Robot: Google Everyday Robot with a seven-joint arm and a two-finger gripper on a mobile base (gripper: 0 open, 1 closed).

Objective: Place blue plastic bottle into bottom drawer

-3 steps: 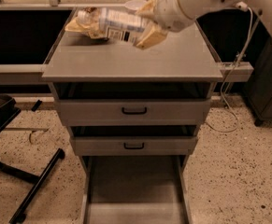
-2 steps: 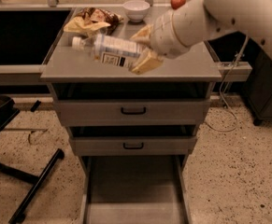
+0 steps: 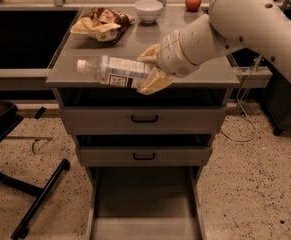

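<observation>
The gripper hung over the front edge of the cabinet top, its jaws closed around the bottle. The bottle lay roughly level in the air, with its white cap pointing left, well above the drawer. That lowest drawer stood pulled out, its grey floor showing. The two handled drawers above it were closed. At the back of the top sat a bag, a bowl and an apple. I could not tell what the bowl held.
</observation>
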